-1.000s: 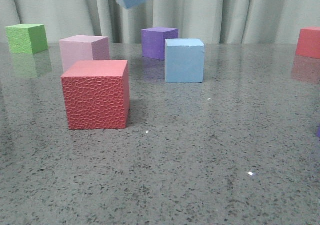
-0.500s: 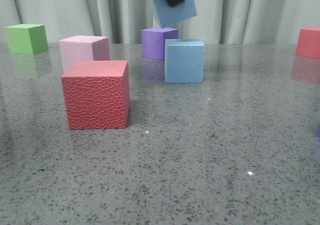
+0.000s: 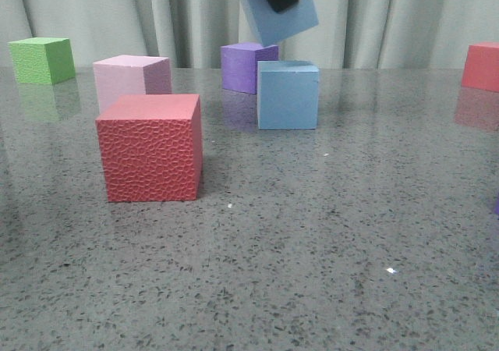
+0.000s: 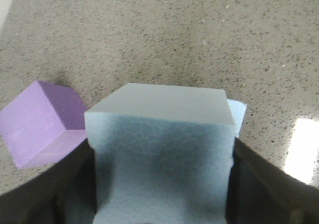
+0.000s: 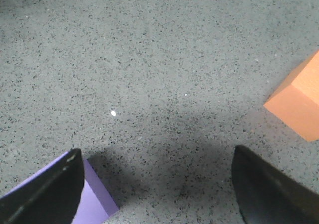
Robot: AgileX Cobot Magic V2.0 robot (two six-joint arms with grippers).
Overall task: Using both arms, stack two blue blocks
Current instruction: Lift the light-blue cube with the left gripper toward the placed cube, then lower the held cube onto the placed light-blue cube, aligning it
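Carried rightward and lower than a second ago, the held blue block (image 3: pixel 278 12) hangs tilted above the resting blue block (image 3: pixel 288 94) on the counter (image 3: pixel 312 234), ready for stacking. Left wrist view: left gripper (image 4: pixel 159 204) jaws clamp it. Right wrist view: right gripper (image 5: pixel 157 194) jaws spread, empty.

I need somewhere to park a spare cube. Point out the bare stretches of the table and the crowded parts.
The near table is bare in front of the red cube, as is the stretch between the resting blue block and the far red cube. The rear left is crowded: green cube, pink cube, purple cube.
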